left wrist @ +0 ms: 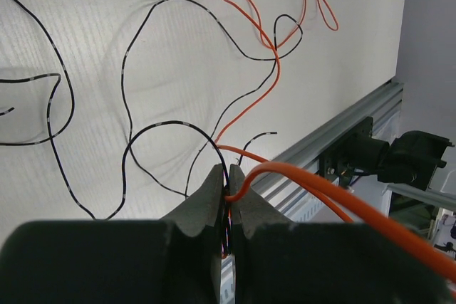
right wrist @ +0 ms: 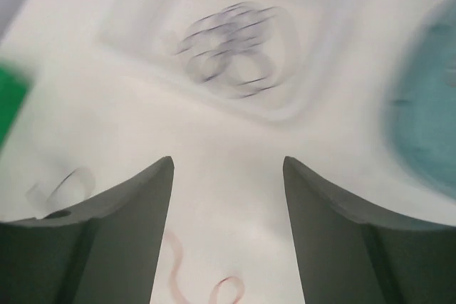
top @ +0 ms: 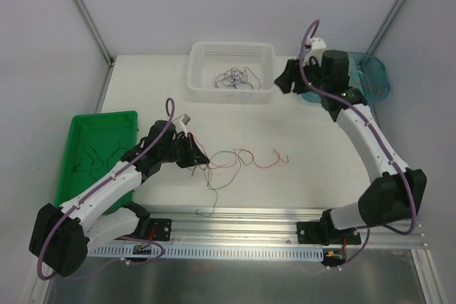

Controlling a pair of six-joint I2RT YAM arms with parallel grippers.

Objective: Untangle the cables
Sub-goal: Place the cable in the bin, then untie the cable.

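Observation:
Loose cables [top: 235, 159] in orange, red and black lie spread on the white table in front of the arms. My left gripper [top: 194, 154] sits at their left end and is shut on an orange cable and a black one [left wrist: 229, 191]. From there black loops [left wrist: 135, 83] and an orange strand [left wrist: 274, 69] run out over the table. My right gripper [top: 287, 76] is open and empty, held high at the back right. Its view is blurred and shows a red cable end [right wrist: 178, 275] below the jaws.
A white basket [top: 203, 55] at the back holds dark cables [top: 234, 78]. A green tray [top: 78, 129] at the left holds thin dark cables [top: 92, 158]. A teal bowl [top: 377, 76] stands at the back right. A metal rail [top: 242, 229] runs along the near edge.

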